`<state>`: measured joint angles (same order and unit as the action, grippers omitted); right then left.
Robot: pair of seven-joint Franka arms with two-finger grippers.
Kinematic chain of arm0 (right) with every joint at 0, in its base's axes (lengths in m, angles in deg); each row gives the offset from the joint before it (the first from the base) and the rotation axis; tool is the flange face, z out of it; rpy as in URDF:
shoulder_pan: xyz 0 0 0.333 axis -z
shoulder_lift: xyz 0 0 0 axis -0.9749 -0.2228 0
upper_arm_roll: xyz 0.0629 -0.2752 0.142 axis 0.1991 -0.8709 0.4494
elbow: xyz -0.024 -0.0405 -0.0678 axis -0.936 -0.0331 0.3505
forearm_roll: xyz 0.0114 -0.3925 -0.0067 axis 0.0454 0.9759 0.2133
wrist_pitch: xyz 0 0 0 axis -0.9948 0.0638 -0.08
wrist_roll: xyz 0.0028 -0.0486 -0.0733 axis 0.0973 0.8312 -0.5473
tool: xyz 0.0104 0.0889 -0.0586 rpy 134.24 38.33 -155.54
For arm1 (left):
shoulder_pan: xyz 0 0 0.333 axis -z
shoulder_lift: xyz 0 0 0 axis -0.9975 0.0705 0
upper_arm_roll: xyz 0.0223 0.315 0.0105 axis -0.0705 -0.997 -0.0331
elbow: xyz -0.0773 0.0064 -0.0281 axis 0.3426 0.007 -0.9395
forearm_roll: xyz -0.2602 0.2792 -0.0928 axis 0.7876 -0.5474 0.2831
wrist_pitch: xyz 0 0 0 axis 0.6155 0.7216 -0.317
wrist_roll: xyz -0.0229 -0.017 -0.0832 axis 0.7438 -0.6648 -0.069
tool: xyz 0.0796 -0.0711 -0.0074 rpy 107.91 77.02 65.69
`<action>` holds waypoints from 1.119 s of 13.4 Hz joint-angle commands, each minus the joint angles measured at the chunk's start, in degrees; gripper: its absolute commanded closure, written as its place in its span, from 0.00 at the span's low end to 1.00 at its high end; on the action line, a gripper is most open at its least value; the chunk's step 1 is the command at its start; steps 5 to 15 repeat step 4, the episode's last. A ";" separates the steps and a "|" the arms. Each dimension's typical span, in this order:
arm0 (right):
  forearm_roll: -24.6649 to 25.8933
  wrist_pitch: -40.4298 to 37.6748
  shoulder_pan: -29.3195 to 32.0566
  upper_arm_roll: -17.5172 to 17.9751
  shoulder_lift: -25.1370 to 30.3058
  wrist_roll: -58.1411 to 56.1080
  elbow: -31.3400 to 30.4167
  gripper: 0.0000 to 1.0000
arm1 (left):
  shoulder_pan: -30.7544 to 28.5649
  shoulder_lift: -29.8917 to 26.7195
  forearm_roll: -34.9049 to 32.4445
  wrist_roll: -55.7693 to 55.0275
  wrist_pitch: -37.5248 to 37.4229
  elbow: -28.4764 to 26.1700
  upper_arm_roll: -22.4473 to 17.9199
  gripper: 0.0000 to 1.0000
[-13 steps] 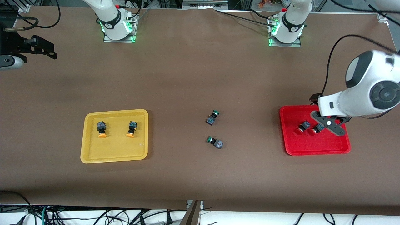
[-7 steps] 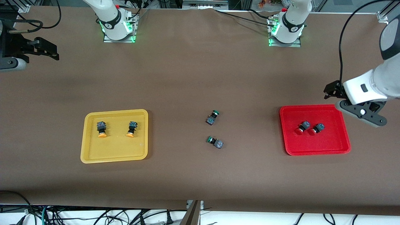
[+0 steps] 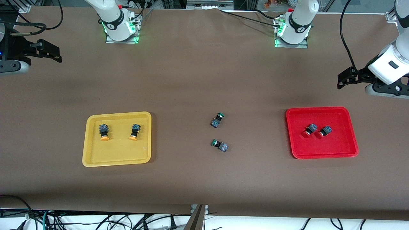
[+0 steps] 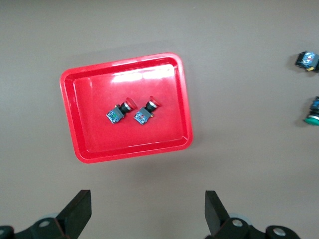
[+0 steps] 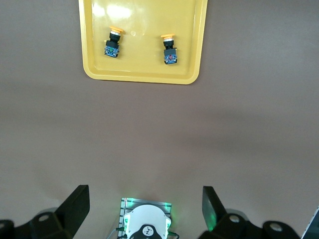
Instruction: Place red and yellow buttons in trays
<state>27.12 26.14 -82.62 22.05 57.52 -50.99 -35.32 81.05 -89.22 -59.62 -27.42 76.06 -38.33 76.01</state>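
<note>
The yellow tray [image 3: 118, 153] holds two orange-yellow-capped buttons [image 3: 104, 131] [image 3: 135, 131]; the right wrist view shows the tray [image 5: 144, 62] and both buttons [image 5: 112, 43] [image 5: 169, 49]. The red tray [image 3: 338, 145] holds two red-capped buttons [image 3: 308, 131] [image 3: 322, 132] lying side by side; the left wrist view shows the tray [image 4: 164, 127] and both buttons [image 4: 119, 110] [image 4: 146, 112]. My left gripper [image 3: 385, 92] [image 4: 147, 214] is open and empty, high over bare table beside the red tray. My right gripper [image 3: 12, 67] [image 5: 144, 209] is open and empty, high at the right arm's end of the table.
Two green-capped buttons [image 3: 217, 119] [image 3: 220, 145] lie on the brown table between the trays, also in the left wrist view [image 4: 306, 59] [image 4: 314, 112]. The right arm's base [image 5: 148, 221] shows under the right gripper.
My left gripper has lifted away from over the red tray and pulled back toward the left arm's end of the table, empty. The red buttons stay in the tray.
</note>
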 commanded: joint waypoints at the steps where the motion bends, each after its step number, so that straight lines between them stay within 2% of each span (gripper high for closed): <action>1: 1.06 0.45 0.31 0.61 0.33 0.78 -0.35 0.00 | 1.47 -3.28 1.24 -1.55 2.41 -4.47 -0.87 0.00; 15: 0.97 0.53 0.31 0.61 0.33 0.78 -0.35 0.00 | 2.18 -3.54 1.15 -1.64 2.15 -4.21 -0.95 0.00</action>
